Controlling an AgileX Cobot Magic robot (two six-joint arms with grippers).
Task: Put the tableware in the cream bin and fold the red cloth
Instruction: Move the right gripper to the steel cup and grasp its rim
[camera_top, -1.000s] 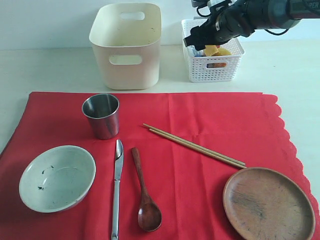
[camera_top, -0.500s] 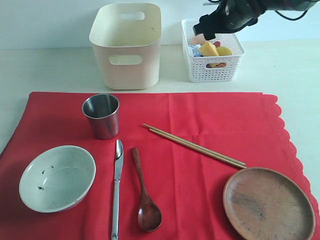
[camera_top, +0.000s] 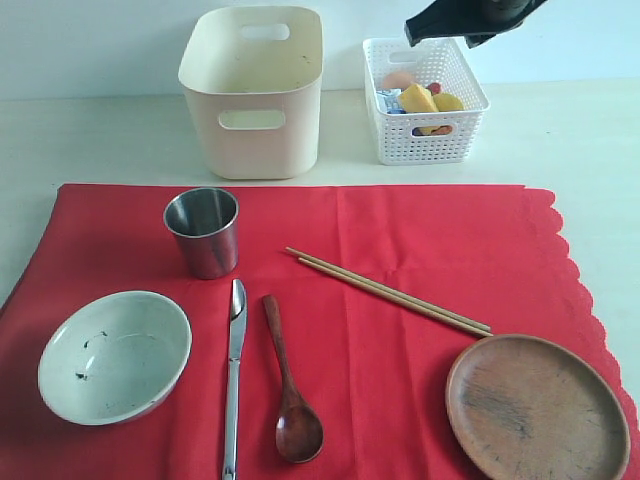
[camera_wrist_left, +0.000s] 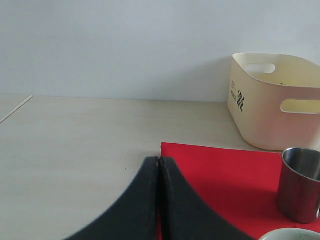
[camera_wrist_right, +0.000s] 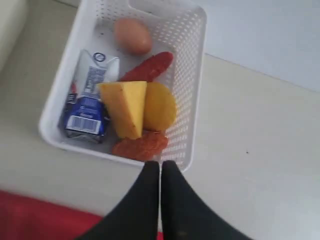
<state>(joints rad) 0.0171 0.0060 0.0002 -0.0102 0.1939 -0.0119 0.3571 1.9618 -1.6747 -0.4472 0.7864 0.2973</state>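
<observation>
On the exterior view I have the red cloth (camera_top: 400, 230) lying flat on the table (camera_top: 560, 130), and all the tableware sits on it. The steel cup (camera_top: 203, 232) stands upright. The speckled bowl (camera_top: 114, 356) is at the near left, with the knife (camera_top: 234, 375) and the wooden spoon (camera_top: 285, 380) side by side next to it. The chopsticks (camera_top: 390, 292) lie on a diagonal, and the wooden plate (camera_top: 538, 408) is at the near right. The cream bin (camera_top: 250, 150) stands behind the cloth, off the fabric, with the white basket (camera_top: 430, 148) to its right. My right gripper (camera_top: 425, 25) hangs above that basket at the top edge, too dark there to read its jaws. From the left wrist view, the left gripper (camera_wrist_left: 159, 165) has its fingers pressed together with nothing between them, over the cloth's corner. The cup (camera_wrist_left: 299, 185) and the bin (camera_wrist_left: 260, 115) are off to one side. From the right wrist view, the right gripper (camera_wrist_right: 161, 167) is also pinched closed and empty, above the basket (camera_wrist_right: 192, 75) and clear of it. The basket holds an egg (camera_wrist_right: 132, 35), a milk carton (camera_wrist_right: 90, 100), a cheese wedge (camera_wrist_right: 125, 107), a lemon (camera_wrist_right: 162, 106) and a sausage (camera_wrist_right: 147, 67).
</observation>
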